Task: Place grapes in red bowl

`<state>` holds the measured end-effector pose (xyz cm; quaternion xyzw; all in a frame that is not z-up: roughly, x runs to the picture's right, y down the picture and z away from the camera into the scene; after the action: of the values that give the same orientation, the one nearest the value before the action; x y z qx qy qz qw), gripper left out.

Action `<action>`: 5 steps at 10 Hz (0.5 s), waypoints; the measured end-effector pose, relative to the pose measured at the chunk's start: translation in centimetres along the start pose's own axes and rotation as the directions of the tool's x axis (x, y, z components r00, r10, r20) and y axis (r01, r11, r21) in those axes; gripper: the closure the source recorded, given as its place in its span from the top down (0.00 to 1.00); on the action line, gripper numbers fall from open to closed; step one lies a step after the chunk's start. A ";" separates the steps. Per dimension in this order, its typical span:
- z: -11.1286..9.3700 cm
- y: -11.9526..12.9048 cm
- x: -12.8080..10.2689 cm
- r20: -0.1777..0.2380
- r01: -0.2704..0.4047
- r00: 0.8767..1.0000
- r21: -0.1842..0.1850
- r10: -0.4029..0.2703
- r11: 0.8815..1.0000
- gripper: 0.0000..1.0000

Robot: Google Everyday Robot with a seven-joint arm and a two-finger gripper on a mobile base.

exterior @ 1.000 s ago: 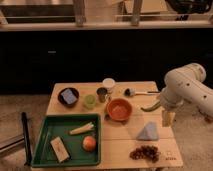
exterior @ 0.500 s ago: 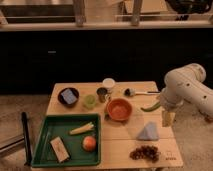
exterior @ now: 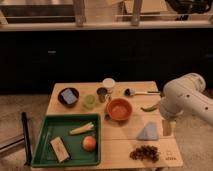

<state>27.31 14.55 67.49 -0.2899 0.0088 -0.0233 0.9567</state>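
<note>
gripper [exterior: 166,127]: hangs off your arm at the right edge of the table [exterior: 120,145], just right of the blue wedge [exterior: 148,131]; open or closed, you can't tell from here
grapes [exterior: 145,152]: front right corner of the table, near the edge, down-left of the gripper and not touching it
red bowl [exterior: 120,101]: mid-table, well apart from the grapes
change: your arm has moved a little toward the front of the table; grapes and bowl sit where they were half a second back
</note>
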 end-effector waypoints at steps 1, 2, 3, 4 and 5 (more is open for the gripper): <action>0.3 0.3 -0.4 0.002 0.014 1.000 -0.002 -0.014 1.000 0.80; 0.7 1.3 -0.6 0.001 0.028 1.000 -0.005 -0.028 1.000 0.80; 0.8 1.8 -0.7 0.001 0.034 0.999 -0.006 -0.034 0.999 0.80; 1.1 2.7 -0.7 -0.001 0.047 0.999 -0.009 -0.047 0.999 0.80; 1.6 3.2 -1.0 0.008 0.059 0.998 -0.013 -0.058 0.998 0.80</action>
<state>26.44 18.18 67.00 -0.2965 -0.0032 -0.0501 0.9537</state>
